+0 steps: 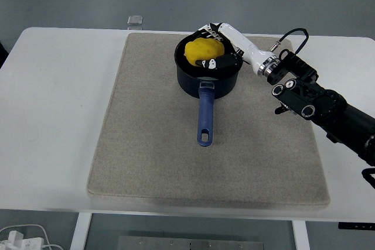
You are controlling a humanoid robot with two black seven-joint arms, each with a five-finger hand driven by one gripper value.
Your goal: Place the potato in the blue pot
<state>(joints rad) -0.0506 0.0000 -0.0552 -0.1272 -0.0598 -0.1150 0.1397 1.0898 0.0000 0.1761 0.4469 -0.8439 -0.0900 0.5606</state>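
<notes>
1. Nearly there, as I judge it from the head view: the lumpy yellow potato [201, 50] sits inside the rim of the dark blue round metal pot [207, 80], which stands at about twelve o'clock on the beige rectangular fabric mat [152, 144], its long blue handle [205, 115] pointing toward six o'clock.

2. My white-and-black right hand [218, 48] reaches in from three o'clock on its black arm and is wrapped around the potato, fingers curled over its far side and a thumb tip against its near side. So I am grasping it, not yet letting go.

3. What is done: the potato has been carried over and lowered into the mouth of the pot. What is left, as I read it: open my fingers, let the potato settle, and draw the hand clear of the rim.

4. Hard to make out in this view: whether the potato already rests on the pot's bottom or hangs in my grip, since the pot's wall hides its underside. Several of my fingertips are hidden behind the potato.

5. My left arm does not show anywhere in this view.

6. At eleven o'clock, off the mat, lies a small grey square object [135, 20] that I cannot identify.
</notes>
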